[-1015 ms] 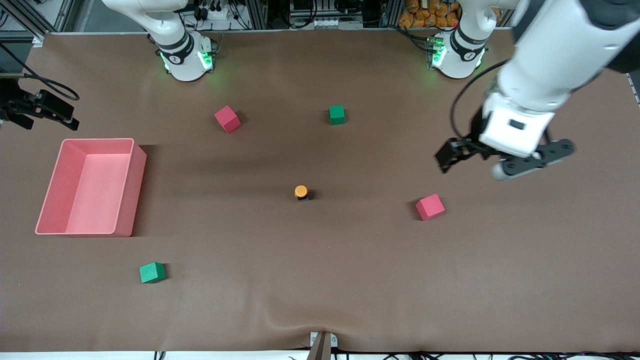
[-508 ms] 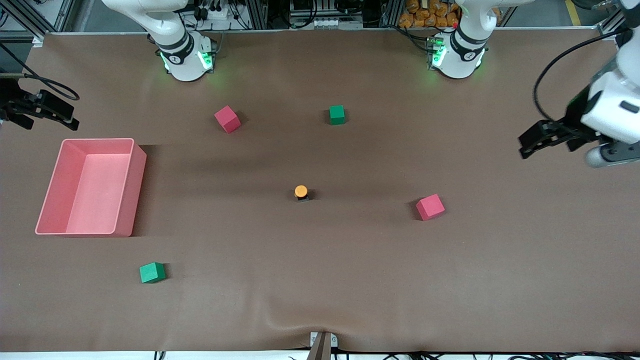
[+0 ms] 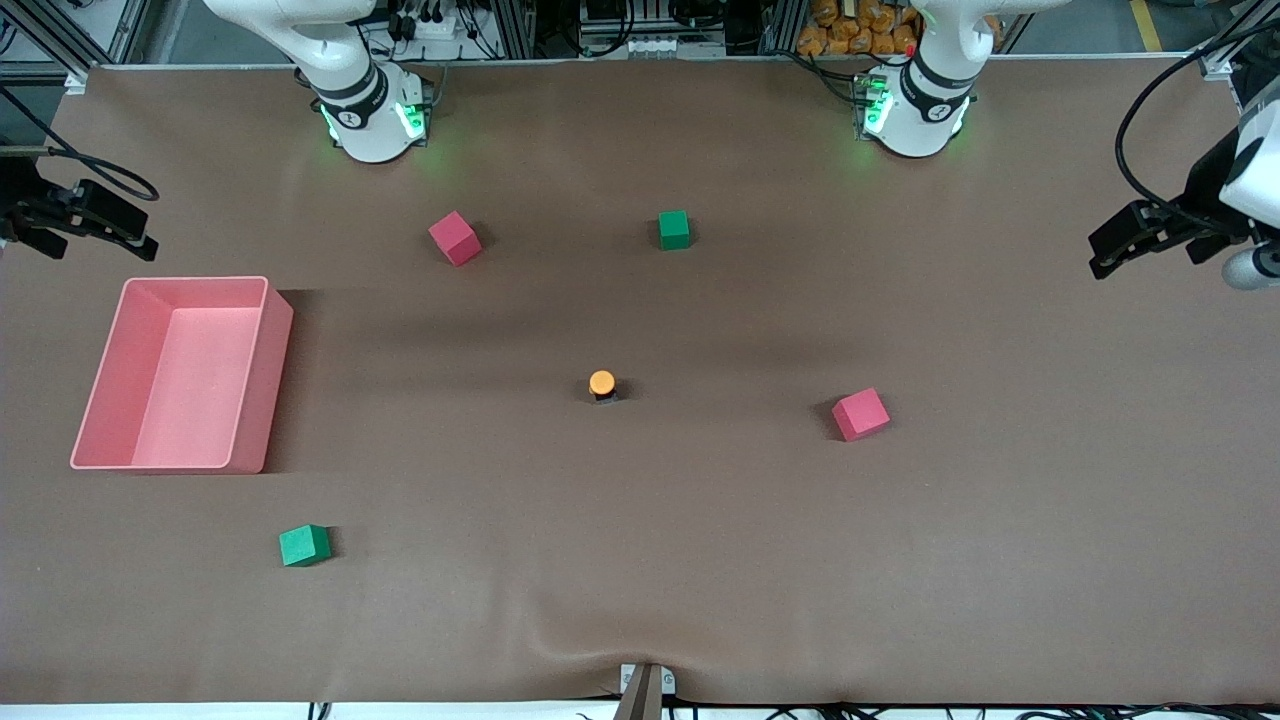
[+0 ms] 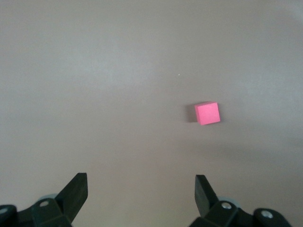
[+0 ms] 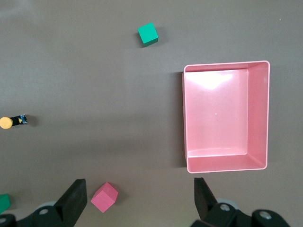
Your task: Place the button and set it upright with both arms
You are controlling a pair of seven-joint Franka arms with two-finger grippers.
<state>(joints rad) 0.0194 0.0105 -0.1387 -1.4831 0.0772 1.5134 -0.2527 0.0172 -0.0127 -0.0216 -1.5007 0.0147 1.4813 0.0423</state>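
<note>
Though the button (image 3: 602, 384) stands near the middle of the table (image 3: 700, 560) with its orange cap facing up and its dark body beneath, nothing holds it, so the task looks all but finished: the placing and the uprighting appear done, and what is left, at most, is for the arms to settle clear. Whether the cap sits perfectly level cannot be told from so small a shape.

Neither gripper is near it. The left gripper (image 3: 1150, 235) hangs well apart from the button, over the left arm's end of the table, its fingers (image 4: 75, 191) spread wide and empty; under it lies bare mat, with one red cube (image 4: 208, 113) lying off ahead of the fingers. The right gripper (image 3: 85, 222) hangs over the right arm's end of the table, also spread and empty, with the pink bin (image 5: 226, 116) below and ahead of it; that arm waits.

From the right wrist view the button (image 5: 12, 122) shows far off to the side of the fingers (image 5: 75, 196), with a green cube (image 5: 147, 34) and another red cube (image 5: 104, 196) between and around.
</note>
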